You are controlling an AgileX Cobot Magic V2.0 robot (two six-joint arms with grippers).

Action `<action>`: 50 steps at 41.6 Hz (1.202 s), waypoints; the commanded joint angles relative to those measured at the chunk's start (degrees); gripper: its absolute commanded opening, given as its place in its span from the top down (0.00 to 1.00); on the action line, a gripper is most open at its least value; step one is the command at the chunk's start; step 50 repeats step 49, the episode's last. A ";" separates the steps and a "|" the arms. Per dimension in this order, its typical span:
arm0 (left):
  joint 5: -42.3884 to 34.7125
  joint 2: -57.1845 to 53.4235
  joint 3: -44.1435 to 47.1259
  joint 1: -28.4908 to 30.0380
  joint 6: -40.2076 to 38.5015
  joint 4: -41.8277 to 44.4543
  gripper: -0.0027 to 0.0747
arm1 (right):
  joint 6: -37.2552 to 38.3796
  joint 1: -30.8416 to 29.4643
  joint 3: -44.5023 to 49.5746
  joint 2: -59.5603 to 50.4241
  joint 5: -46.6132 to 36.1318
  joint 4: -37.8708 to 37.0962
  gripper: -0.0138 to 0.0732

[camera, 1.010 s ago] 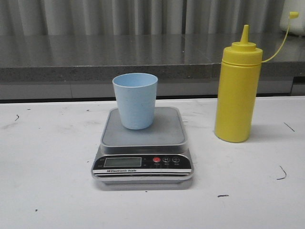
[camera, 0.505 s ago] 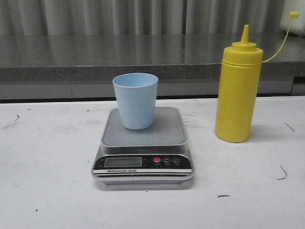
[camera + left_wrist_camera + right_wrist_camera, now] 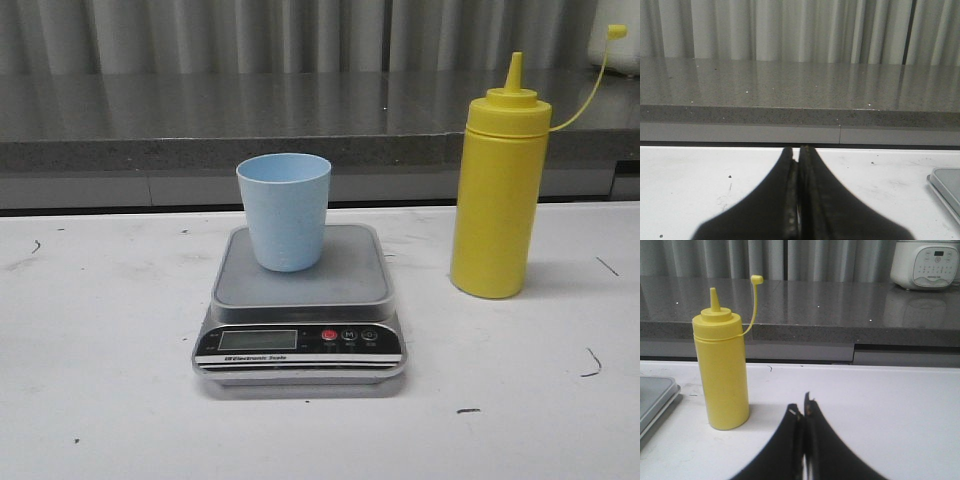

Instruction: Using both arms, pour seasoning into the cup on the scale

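The pale blue cup (image 3: 284,210) stands upright on the grey platform of the scale (image 3: 300,305) at the table's middle. The yellow seasoning bottle (image 3: 498,190) stands upright to the right of the scale, its cap hanging open on its tether. It also shows in the right wrist view (image 3: 722,365), beside the scale's edge (image 3: 657,395). My right gripper (image 3: 801,407) is shut and empty, well above the table, apart from the bottle. My left gripper (image 3: 796,149) is shut and empty; the scale's corner (image 3: 946,184) shows off to its side. Neither arm shows in the front view.
A grey stone counter (image 3: 250,125) runs along the back of the white table (image 3: 100,330), with curtains behind. A white appliance (image 3: 925,262) stands on the counter at the far right.
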 commanded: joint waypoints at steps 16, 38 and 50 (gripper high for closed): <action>-4.79 -0.97 1.27 0.08 -0.49 -0.45 0.99 | -0.37 2.20 -0.33 -1.03 -4.24 0.09 0.98; -4.79 -0.97 1.27 0.08 -0.49 -0.45 0.99 | -0.37 2.19 -0.33 -0.98 -4.23 0.09 0.98; -4.79 -0.97 1.27 0.08 -0.49 -0.45 0.99 | -0.37 2.19 -0.33 -0.98 -4.23 0.09 0.98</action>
